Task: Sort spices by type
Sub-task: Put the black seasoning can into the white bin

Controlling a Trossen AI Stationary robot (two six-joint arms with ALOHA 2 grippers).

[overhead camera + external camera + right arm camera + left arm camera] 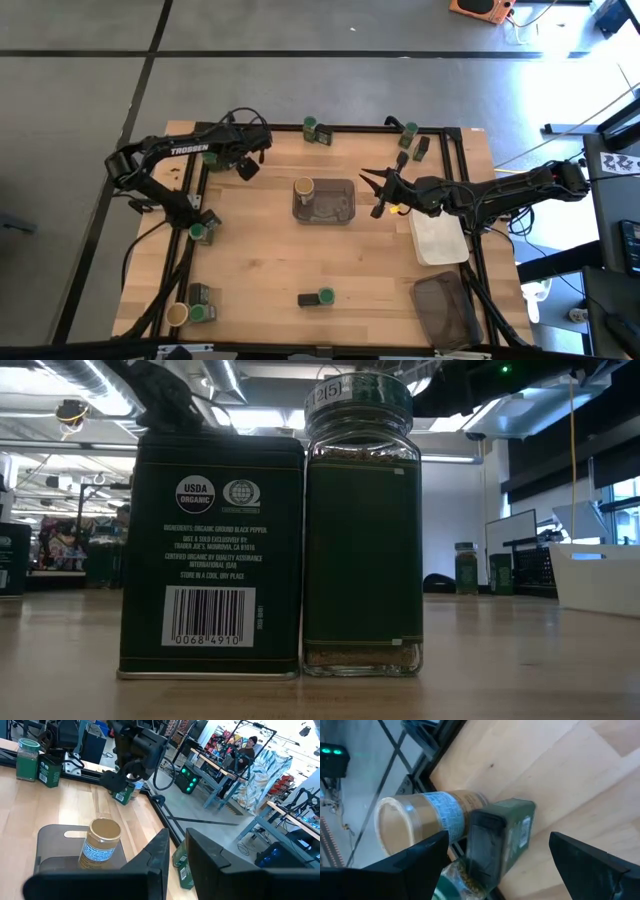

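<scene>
1 tan-lidded jar in grey tray

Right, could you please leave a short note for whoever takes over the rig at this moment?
Left end effector: open, empty, over the far left of the table.
Right end effector: part open, holding nothing, just right of the grey tray.
Done: one tan-lid jar stands in the grey tray.
Left: second tan-lid jar at the near-left corner beside a green-lid jar and a dark tin. Other green-lid jars and tins sit unsorted in pairs along the table's edges. The white tray and dark tray wait on the right.
</scene>
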